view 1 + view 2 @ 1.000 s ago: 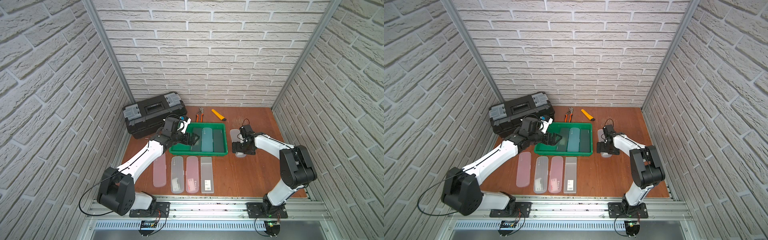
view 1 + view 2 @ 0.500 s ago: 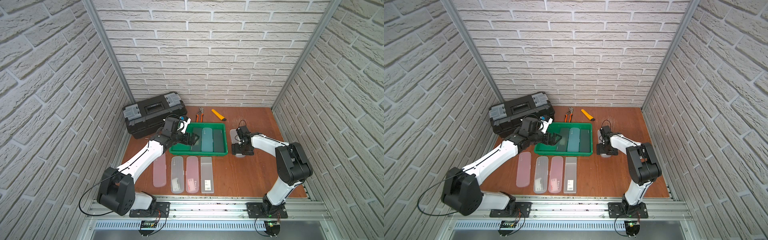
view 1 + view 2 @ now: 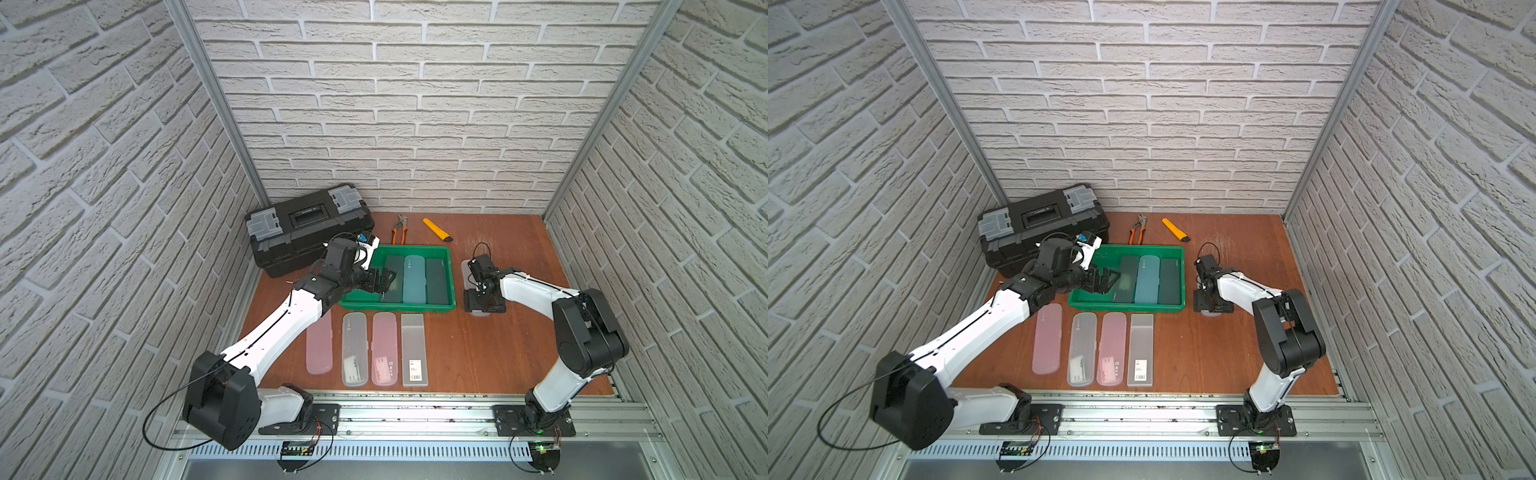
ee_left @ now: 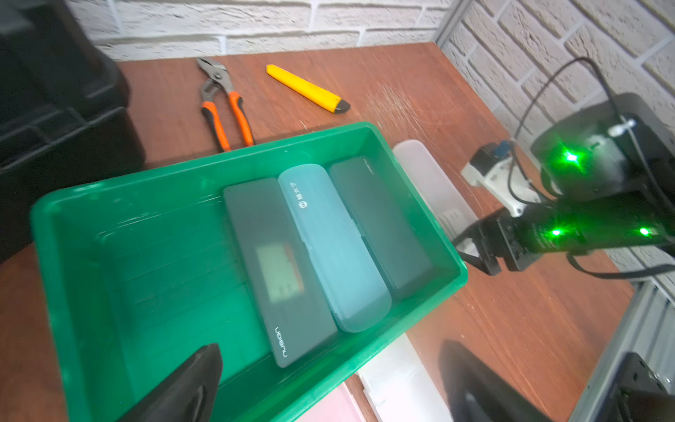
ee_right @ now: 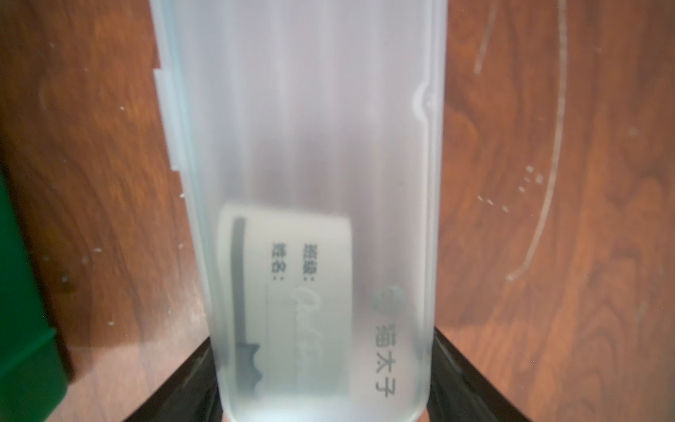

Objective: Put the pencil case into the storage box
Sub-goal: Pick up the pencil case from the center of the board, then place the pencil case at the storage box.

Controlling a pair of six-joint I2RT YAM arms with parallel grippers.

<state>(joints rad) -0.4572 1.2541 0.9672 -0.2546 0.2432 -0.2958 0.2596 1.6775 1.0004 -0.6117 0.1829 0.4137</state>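
frosted pencil case (image 5: 321, 182) lies flat on the desk (image 3: 478, 357), just beside the storage box (image 3: 399, 308) right wall, not in yet. your right pincer (image 3: 484, 302) has just gone from spread to clenched on its long edges, so the grasp looks made; lifting it over the rim comes next. left pincer (image 3: 386, 282) hangs released over the box's free end.

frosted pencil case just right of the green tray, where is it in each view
Top view: frosted pencil case right of the storage box, under the right gripper.
Top view: same spot.
Left wrist: pale strip beside the box's wall.
Right wrist: fills most of the frame.
Shared landmark: the green storage box, in all four.
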